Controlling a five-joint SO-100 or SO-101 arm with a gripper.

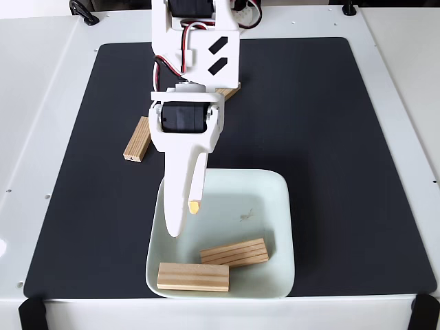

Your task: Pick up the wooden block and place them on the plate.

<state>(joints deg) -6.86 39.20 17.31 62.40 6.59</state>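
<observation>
Fixed view: white two-finger gripper [184, 218], fingers released and empty, hovers over pale mint square plate [275, 199] holding two light pine blocks [234, 252].

— what's under everything here?
— a black mat [323, 137], big and roughly square with rounded corners, lying flat on a white tabletop [41, 117].
— does the mat cover the whole table?
— no, white shows on the left, right and far sides, with a thin strip at the near edge too.
— anything at the edges?
— a black clamp [84, 12] at the far left, another dark piece [350, 9] at the far right, and black brackets at the near left corner [31, 313] and near right corner [424, 311].
— marks on the table?
— a seam [395, 82] runs along the right side, with a few small screw dots near both edges.
</observation>
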